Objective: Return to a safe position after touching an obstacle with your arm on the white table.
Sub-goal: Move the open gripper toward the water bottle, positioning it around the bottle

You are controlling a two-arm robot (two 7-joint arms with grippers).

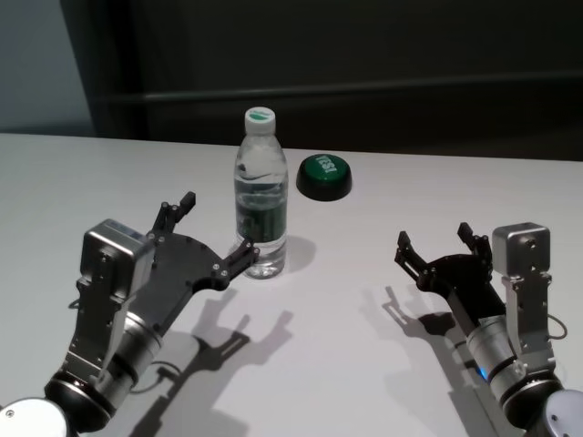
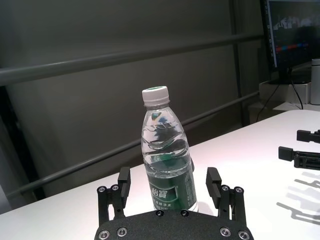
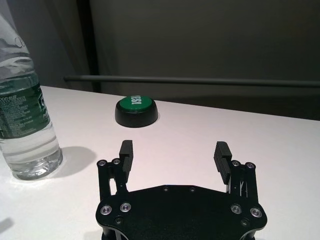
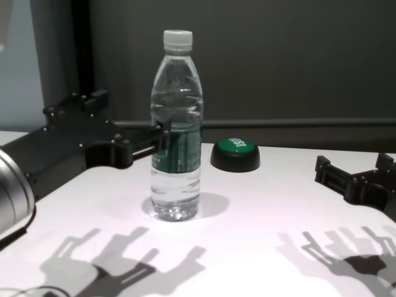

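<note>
The obstacle, a clear water bottle with a white cap and dark green label, stands upright on the white table. My left gripper is open and empty, held low just in front of the bottle. One fingertip is right at the bottle's lower side; I cannot tell whether it touches. In the left wrist view the bottle stands just beyond the open gripper, centred on the gap. In the chest view the gripper reaches the bottle from the left. My right gripper is open and empty, low at the right.
A green push button on a black base sits just behind and to the right of the bottle; it also shows in the right wrist view and the chest view. A dark wall with a horizontal rail runs behind the table's far edge.
</note>
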